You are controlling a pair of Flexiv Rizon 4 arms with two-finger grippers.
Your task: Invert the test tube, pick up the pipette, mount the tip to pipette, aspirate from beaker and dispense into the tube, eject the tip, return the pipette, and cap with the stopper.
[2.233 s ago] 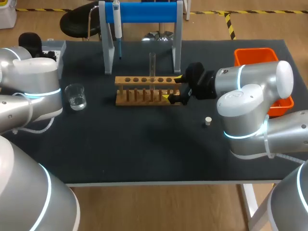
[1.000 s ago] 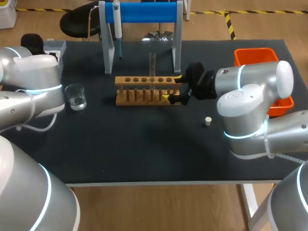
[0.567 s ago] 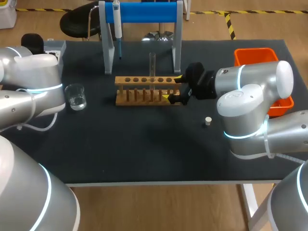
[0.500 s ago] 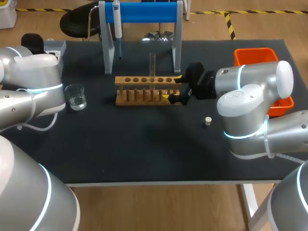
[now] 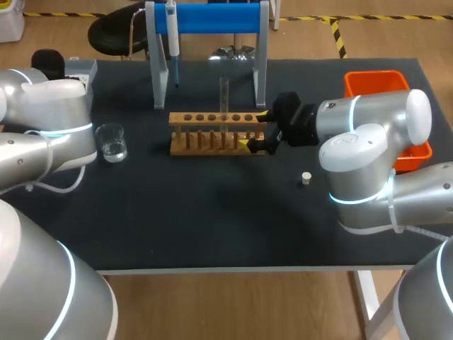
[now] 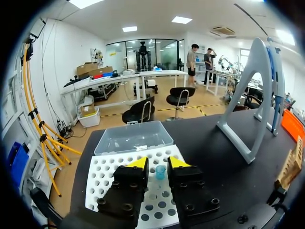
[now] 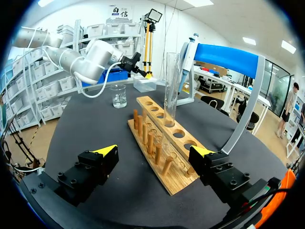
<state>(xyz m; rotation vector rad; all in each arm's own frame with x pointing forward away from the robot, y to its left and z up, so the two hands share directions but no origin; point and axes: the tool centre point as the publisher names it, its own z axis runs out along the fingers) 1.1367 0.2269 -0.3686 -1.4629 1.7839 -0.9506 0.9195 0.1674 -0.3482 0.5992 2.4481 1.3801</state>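
In the head view you see the test tube (image 5: 224, 94) standing upright in the wooden rack (image 5: 212, 132) at upper centre. The pipette (image 5: 172, 32) hangs on the blue stand (image 5: 212, 18) behind it. The beaker (image 5: 112, 142) is at the left, the stopper (image 5: 306, 178) right of centre and an orange bin (image 5: 375, 81) at the upper right. Your right gripper (image 5: 255, 129) straddles the rack's right end, fingers spread wide and gripping nothing. In the left wrist view your left gripper (image 6: 158, 163) hangs over the white tip rack (image 6: 107, 179), its fingers slightly parted, with a blue pipette tip (image 6: 160, 172) seated in the rack below the gap. In the right wrist view the rack's near end lies between the spread fingers without touching them, the tube stands upright ahead, and the beaker is beyond it.
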